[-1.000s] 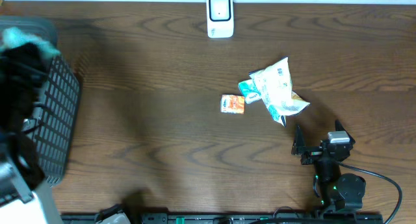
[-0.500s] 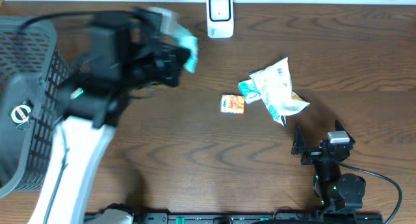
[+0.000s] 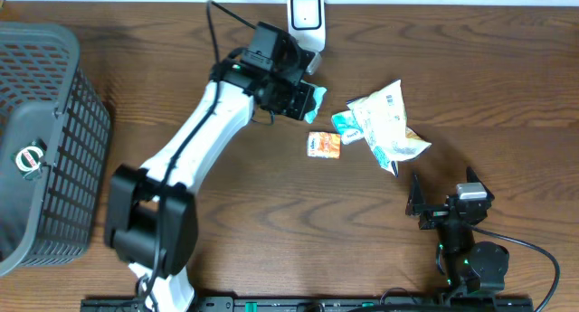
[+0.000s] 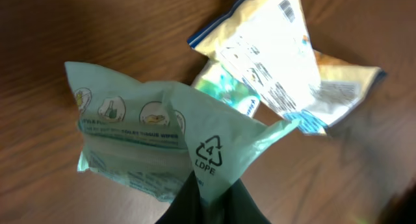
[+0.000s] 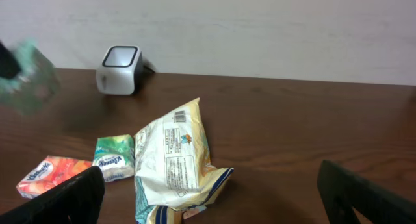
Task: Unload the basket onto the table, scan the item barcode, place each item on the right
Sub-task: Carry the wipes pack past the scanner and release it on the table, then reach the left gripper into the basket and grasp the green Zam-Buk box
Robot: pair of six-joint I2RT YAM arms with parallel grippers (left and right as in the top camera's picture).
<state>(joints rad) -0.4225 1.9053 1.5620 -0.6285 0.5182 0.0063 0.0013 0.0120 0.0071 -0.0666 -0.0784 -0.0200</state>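
The pale green plastic-film packet (image 4: 156, 136) is off the brown wooden table (image 3: 226, 222), held in the air close to the far edge, just in front of the white box-shaped barcode scanner (image 3: 306, 23). The left gripper (image 4: 207, 201) has its jaws pinched together on a fold of the packet's film.

The packet looks light, soft and crinkly, probably slippery too. A seam or corner flap is the sensible place to hold it, since that leaves the printed faces clear. The wrist view shows only a recycling mark and small pictograms, with no barcode visible on the packet.

The left arm stretches diagonally from the near edge toward the scanner, its wrist turned beside it. The right gripper (image 3: 416, 203) sits folded by the near right corner with its jaws wide apart and empty.
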